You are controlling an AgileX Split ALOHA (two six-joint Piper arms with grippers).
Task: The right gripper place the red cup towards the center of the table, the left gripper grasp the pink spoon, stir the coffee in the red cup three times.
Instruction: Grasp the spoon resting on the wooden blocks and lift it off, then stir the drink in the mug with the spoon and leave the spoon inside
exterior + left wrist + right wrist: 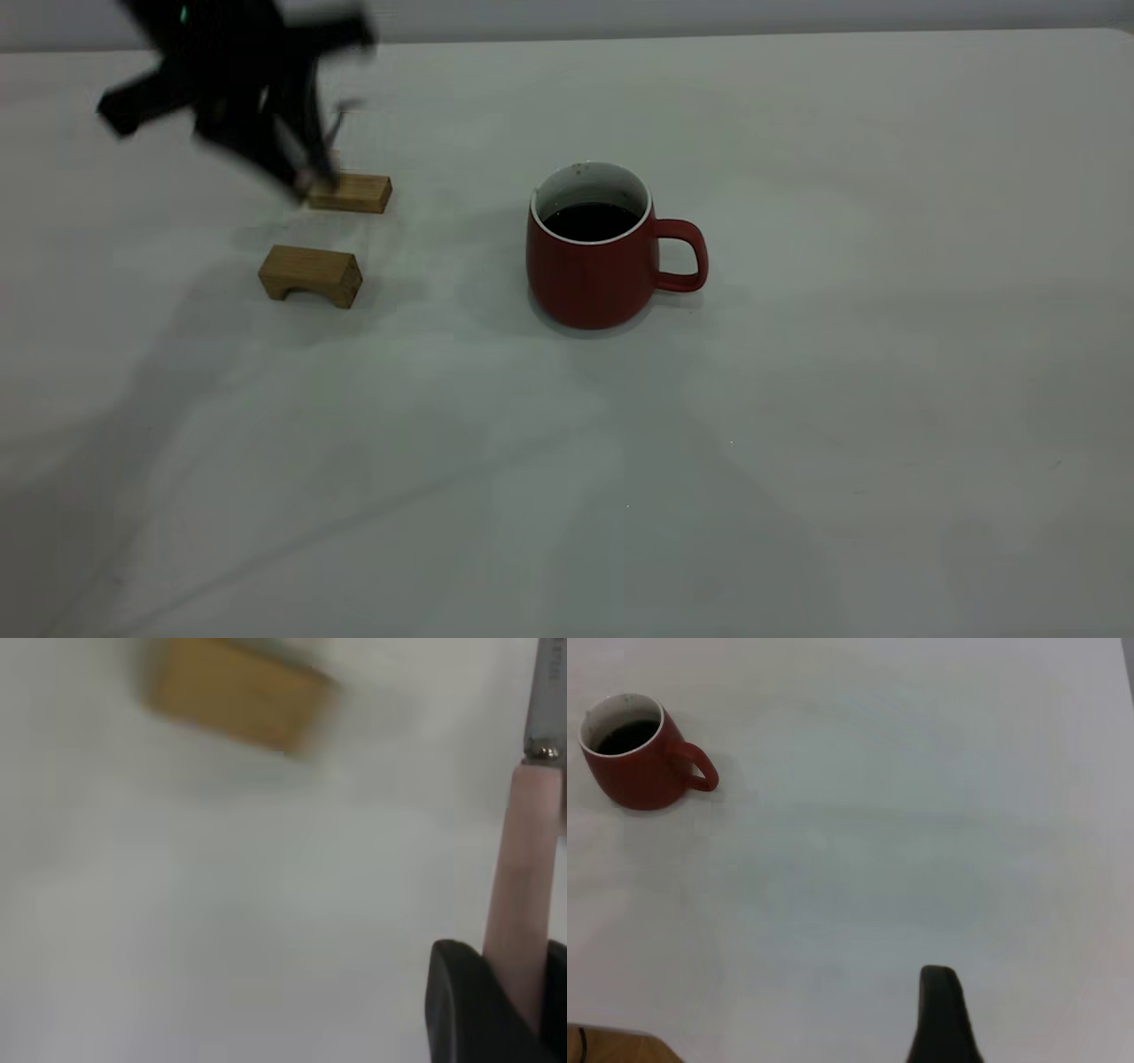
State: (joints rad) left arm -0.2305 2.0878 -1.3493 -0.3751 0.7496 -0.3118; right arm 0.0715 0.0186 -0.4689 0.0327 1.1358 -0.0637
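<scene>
The red cup (pixel 598 266) stands upright near the middle of the table (pixel 797 425), handle pointing right, with dark coffee (pixel 591 221) inside. My left gripper (pixel 301 177) is blurred at the far left, above the farther wooden block. In the left wrist view it (pixel 523 1014) is shut on the pink spoon (pixel 524 877), whose pale handle runs up to a grey metal neck. The right gripper (pixel 943 1023) shows only in its own wrist view, well away from the red cup (pixel 638 762), with bare table under it.
Two tan wooden blocks lie left of the cup, one farther back (pixel 350 192) and an arched one nearer (pixel 310 275). One block (pixel 239 695) appears blurred in the left wrist view. A brown edge (pixel 611 1047) shows at a corner of the right wrist view.
</scene>
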